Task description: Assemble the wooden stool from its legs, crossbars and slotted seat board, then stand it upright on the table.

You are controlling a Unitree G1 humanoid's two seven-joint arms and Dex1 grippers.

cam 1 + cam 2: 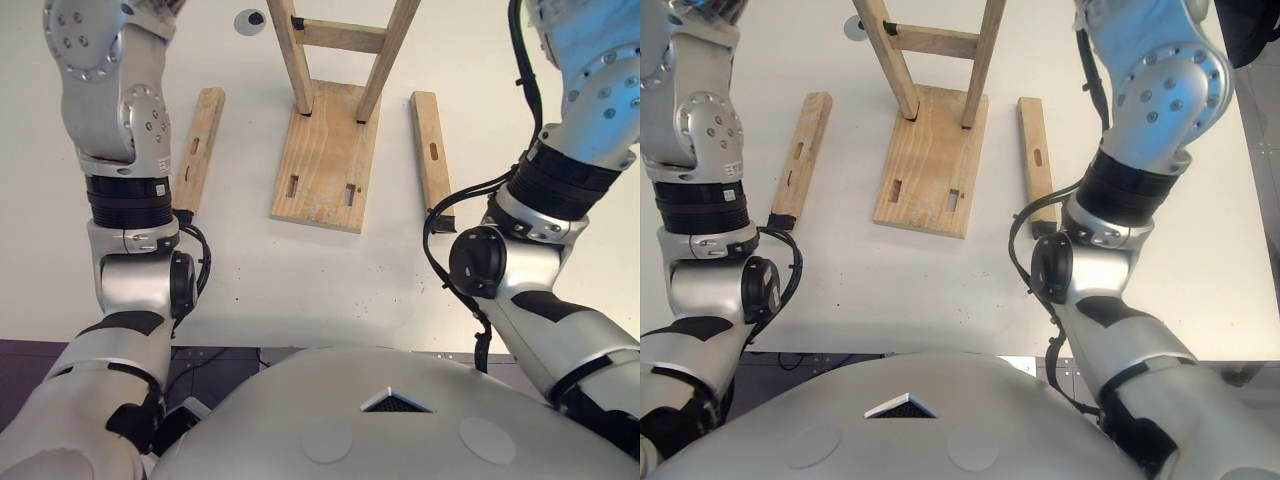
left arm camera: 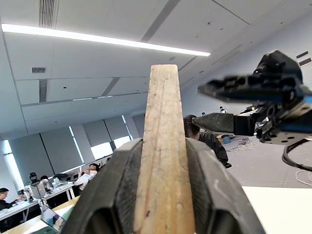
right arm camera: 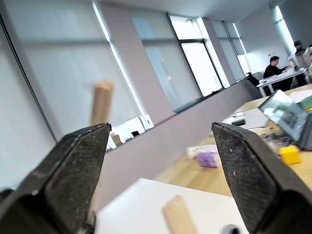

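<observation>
The slotted seat board (image 1: 325, 170) lies flat on the white table (image 1: 300, 290). Two legs (image 1: 290, 50) (image 1: 390, 50) stand upright in its far slots, joined by a crossbar (image 1: 343, 37). Its two near slots are bare. Two loose legs lie flat, one to the left (image 1: 200, 148) and one to the right (image 1: 432, 150) of the board. Both arms rise above the board, past the top of the eye views. My left gripper (image 2: 164, 144) is shut on the top of a wooden leg (image 2: 163, 97). My right gripper (image 3: 161, 129) is open and holds nothing, with a leg top (image 3: 101, 102) beyond one finger.
A small grey disc (image 1: 250, 20) sits on the table at the far left of the upright legs. The table's front edge (image 1: 300, 345) runs close to my body. Bare tabletop lies between the board and that edge.
</observation>
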